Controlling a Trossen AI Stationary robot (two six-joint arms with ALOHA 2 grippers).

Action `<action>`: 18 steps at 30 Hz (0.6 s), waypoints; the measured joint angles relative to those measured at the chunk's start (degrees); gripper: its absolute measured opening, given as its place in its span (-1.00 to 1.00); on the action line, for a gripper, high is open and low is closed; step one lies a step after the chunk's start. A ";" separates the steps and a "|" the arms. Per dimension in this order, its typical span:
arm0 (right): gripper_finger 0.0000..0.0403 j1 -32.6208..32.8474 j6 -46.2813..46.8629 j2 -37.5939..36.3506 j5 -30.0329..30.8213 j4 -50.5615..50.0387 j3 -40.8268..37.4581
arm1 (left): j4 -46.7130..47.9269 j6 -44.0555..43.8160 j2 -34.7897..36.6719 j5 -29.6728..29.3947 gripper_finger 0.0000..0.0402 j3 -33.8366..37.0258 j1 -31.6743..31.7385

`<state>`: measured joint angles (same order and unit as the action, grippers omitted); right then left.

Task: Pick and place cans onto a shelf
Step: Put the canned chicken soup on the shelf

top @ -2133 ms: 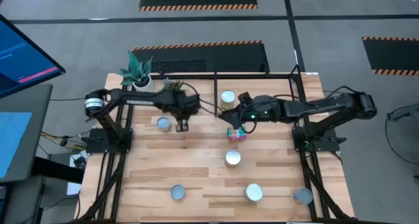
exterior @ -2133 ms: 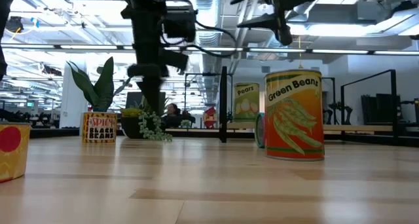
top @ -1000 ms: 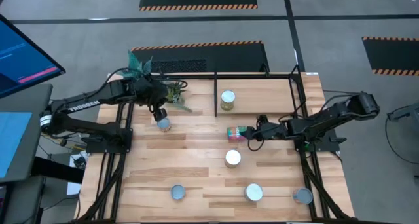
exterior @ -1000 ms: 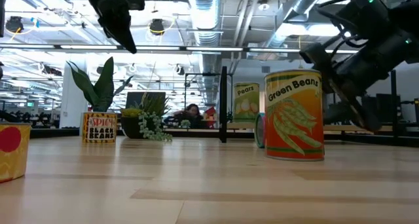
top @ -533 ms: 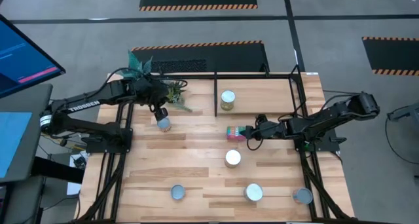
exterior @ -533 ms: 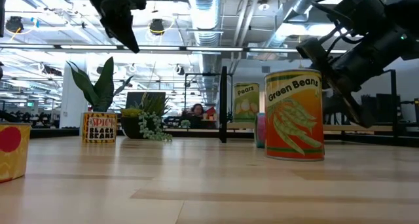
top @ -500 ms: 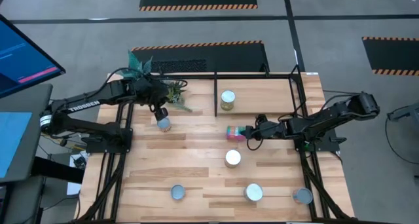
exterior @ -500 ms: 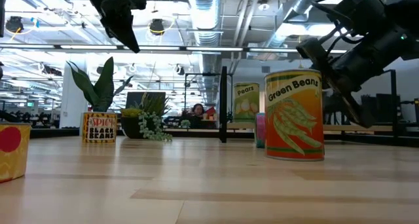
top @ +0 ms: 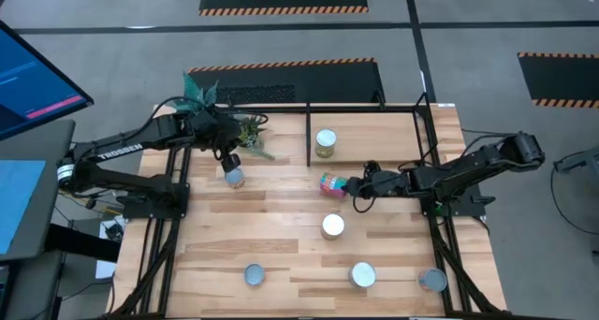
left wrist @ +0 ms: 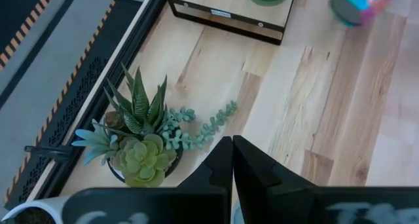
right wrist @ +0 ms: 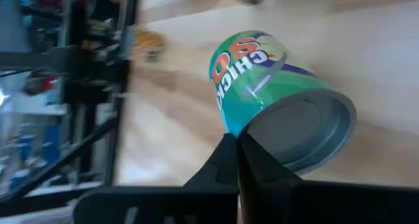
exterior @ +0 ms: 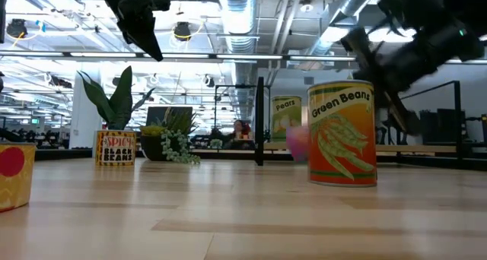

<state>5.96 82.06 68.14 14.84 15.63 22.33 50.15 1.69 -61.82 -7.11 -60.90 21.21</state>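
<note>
Shelf (top: pixel 374 108): holds one pears can (top: pixel 326 142); five cans stand loose on the table (top: pixel 281 236). A sixth, tilted multicoloured can (top: pixel 329 183), is held off the table by the right gripper (top: pixel 354 188), fingers pressed together, gripping its rim. Left gripper (top: pixel 225 154), pressed shut, hovers beside the succulents (top: pixel 245 125).

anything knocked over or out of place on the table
Yes: one can is tipped on its side, held off the table by the right gripper, while the others stand upright. The right gripper is shut right at its end, fingers together, gripping nothing, so it looks like a missed grasp.
</note>
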 joint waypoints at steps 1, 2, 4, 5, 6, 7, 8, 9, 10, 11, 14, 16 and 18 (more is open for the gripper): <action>-0.98 0.00 -0.30 -0.34 -0.96 -1.76 1.68 | 0.02 0.00 0.00 0.00 -1.00 0.00 0.00; -0.98 0.00 -0.91 -0.78 -2.04 -5.05 3.59 | 0.04 0.00 0.00 0.00 -1.00 0.00 0.00; -0.98 0.00 -1.89 -1.65 -4.66 -16.03 8.84 | 0.04 0.22 0.00 0.01 -1.00 0.00 0.00; -0.98 -0.02 -2.76 -1.91 -5.48 -22.73 11.83 | 0.04 0.40 0.00 0.02 -1.00 0.00 0.00; -0.98 -0.13 -3.87 -1.92 -5.89 -29.81 15.34 | 0.04 0.42 0.00 0.02 -1.00 0.00 0.00; -0.98 -0.29 -4.86 -1.90 -6.00 -37.48 19.13 | 0.04 0.43 0.00 0.02 -1.00 0.00 0.00; -0.98 -0.60 -6.03 -1.90 -6.01 -44.66 22.71 | 0.07 0.47 0.00 0.02 -1.00 0.00 0.00; -0.99 -0.99 -7.41 -1.90 -5.96 -51.25 26.51 | 0.07 0.55 0.00 0.01 -1.00 0.00 0.00; -0.99 -1.49 -8.89 -1.76 -5.79 -57.18 30.16 | 0.07 0.59 0.00 0.02 -1.00 0.00 0.00; -0.99 -2.17 -10.41 -1.47 -5.59 -61.87 33.71 | 0.07 0.59 0.00 0.02 -1.00 0.00 0.00; -0.99 -5.03 -14.82 -1.28 -4.31 -73.48 42.63 | 0.05 0.61 0.00 0.02 -1.00 0.00 0.00; -0.99 -7.95 -17.49 -1.44 -4.01 -79.27 46.79 | 0.06 0.62 0.00 0.02 -1.00 0.00 0.00; -1.00 -11.20 -20.08 -1.32 -4.00 -83.52 49.53 | 0.04 0.83 0.00 0.02 -1.00 -0.01 0.00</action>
<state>-5.24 61.98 66.82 10.83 -67.89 71.85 50.19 2.52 -61.82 -7.09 -60.91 21.21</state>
